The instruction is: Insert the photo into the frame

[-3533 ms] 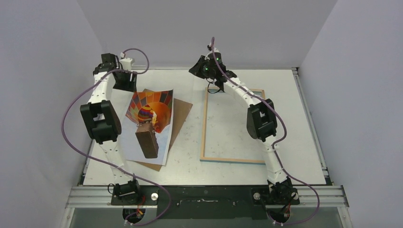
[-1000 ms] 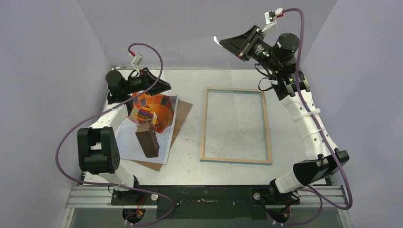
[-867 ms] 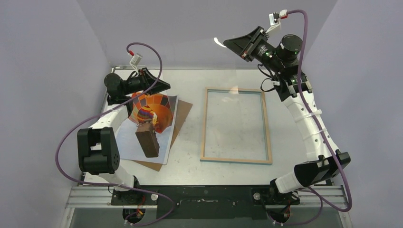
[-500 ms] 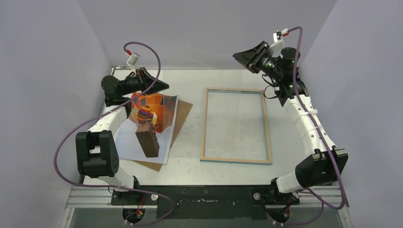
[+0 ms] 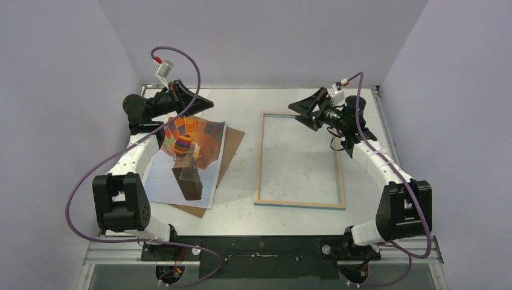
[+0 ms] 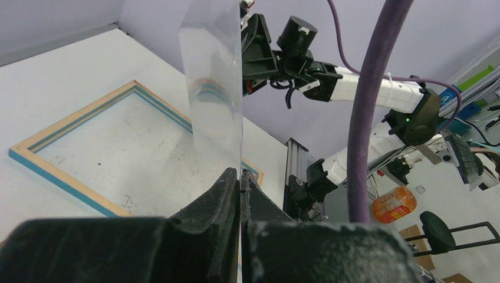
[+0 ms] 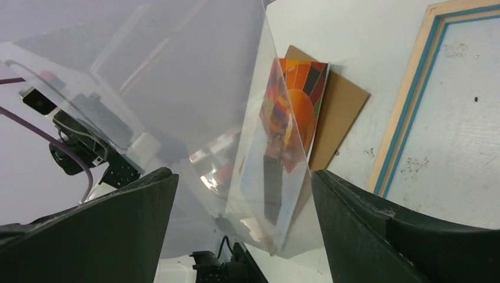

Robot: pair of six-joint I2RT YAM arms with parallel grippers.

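Note:
The photo, a hot-air balloon print, lies on the left of the table with its far edge curling up; in the right wrist view the photo shows past a clear sheet. The frame lies flat to its right, wood and blue border showing. My left gripper hangs above the photo's far edge, shut on the edge of a clear transparent sheet. My right gripper is open above the frame's far end, the sheet loose between its fingers.
A brown backing board lies under the photo, sticking out on its right side. Grey walls close in the table on three sides. The right arm reaches across the far side, facing the left gripper.
My right gripper came down from high at the back to just over the frame's far end and opened off the clear sheet. My left gripper shut on the sheet's edge.

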